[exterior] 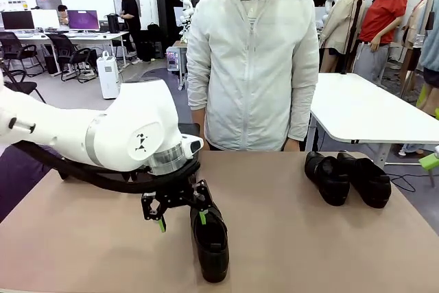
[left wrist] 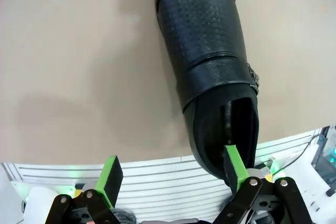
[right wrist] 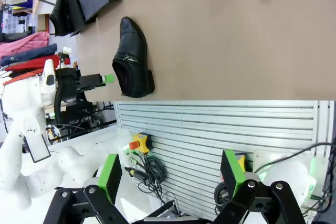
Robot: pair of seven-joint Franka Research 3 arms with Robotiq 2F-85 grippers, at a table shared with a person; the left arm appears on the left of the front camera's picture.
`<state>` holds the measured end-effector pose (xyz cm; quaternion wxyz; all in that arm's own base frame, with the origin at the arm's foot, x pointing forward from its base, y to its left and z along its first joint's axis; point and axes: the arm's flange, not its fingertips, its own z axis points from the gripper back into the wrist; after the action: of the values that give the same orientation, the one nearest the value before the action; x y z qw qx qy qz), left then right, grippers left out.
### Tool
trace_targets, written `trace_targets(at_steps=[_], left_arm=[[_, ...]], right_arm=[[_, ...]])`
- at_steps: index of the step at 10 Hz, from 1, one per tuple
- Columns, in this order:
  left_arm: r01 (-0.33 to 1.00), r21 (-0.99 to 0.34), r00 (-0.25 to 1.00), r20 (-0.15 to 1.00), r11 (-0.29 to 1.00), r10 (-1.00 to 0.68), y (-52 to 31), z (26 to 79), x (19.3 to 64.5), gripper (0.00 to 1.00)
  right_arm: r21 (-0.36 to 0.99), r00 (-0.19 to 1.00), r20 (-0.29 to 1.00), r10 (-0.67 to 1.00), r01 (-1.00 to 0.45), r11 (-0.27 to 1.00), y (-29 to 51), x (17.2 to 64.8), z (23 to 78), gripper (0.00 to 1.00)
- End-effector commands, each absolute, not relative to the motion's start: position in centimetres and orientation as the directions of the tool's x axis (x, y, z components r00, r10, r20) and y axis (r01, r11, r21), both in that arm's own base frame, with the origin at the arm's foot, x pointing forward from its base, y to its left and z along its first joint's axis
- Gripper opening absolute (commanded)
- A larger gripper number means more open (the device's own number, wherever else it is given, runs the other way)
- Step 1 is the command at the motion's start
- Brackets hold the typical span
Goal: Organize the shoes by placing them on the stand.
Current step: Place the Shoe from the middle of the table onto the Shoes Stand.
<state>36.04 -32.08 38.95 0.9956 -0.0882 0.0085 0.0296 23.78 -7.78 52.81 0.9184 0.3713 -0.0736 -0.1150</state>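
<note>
Left gripper hangs with jaws apart at the shoe's heel, near the table's near edge. Pinching only the rim, the glossy leather could slip free.

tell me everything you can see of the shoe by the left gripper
The shoe is black, slightly glossy leather with a finely pebbled upper, a strap across the instep, a small metal buckle at one side and a low heel. It stands upright on the tan table, apart from the other shoes, heel close to the robot-side edge. The open left gripper hovers by the heel; one of its fingers lines up with the opening, contact unclear.
</note>
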Motion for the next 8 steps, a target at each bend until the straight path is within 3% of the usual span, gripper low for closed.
trace_targets(at_steps=[1, 6, 7, 8], left_arm=[[-0.051, -0.168, 0.999, -0.021, 0.984, 0.049, -33.4, 37.8, 36.5, 1.00], [-0.067, -0.115, 0.997, -0.034, 0.991, 0.063, -34.6, 35.1, 37.2, 1.00], [-0.070, -0.113, 0.997, -0.028, 0.991, 0.068, -34.8, 35.0, 37.2, 0.42], [-0.070, -0.114, 0.997, -0.029, 0.991, 0.067, -34.9, 34.9, 37.2, 0.00]], right_arm=[[0.701, 0.966, 0.068, -0.249, 0.131, 0.701, -8.0, 23.7, 52.9, 1.00], [0.701, 0.966, 0.068, -0.249, 0.131, 0.701, -8.0, 23.7, 52.9, 1.00], [0.701, 0.966, 0.068, -0.249, 0.131, 0.701, -8.0, 23.7, 52.9, 1.00], [0.701, 0.966, 0.068, -0.249, 0.131, 0.701, -8.0, 23.7, 52.9, 1.00]])
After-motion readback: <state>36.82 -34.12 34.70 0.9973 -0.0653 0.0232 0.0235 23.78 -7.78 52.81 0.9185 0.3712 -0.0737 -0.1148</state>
